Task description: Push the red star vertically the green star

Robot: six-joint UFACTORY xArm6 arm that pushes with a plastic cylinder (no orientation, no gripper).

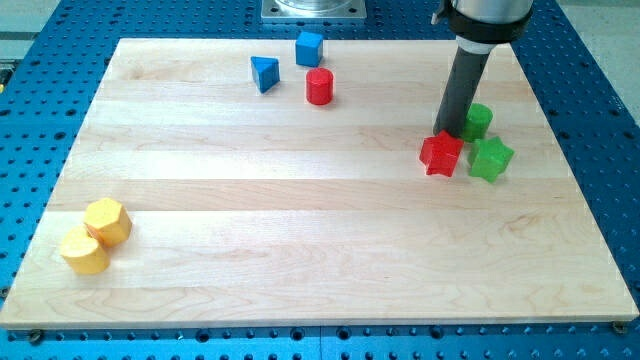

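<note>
Camera view: you have my tip (449,134) down on the wooden board (300,220), just above the red star (441,154) and apparently touching its top edge, though the rod hides the contact. It carries nothing. The green star (491,158) sits just to the red star's right, a narrow gap between them. A green cylinder (478,121) stands beside the rod's right.

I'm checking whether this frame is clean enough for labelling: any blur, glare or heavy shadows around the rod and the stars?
Camera view: sharp overall; lighting even and soft; board shows no strong glare; my tip meets the red star crisply; green star casts only a faint shadow.
</note>
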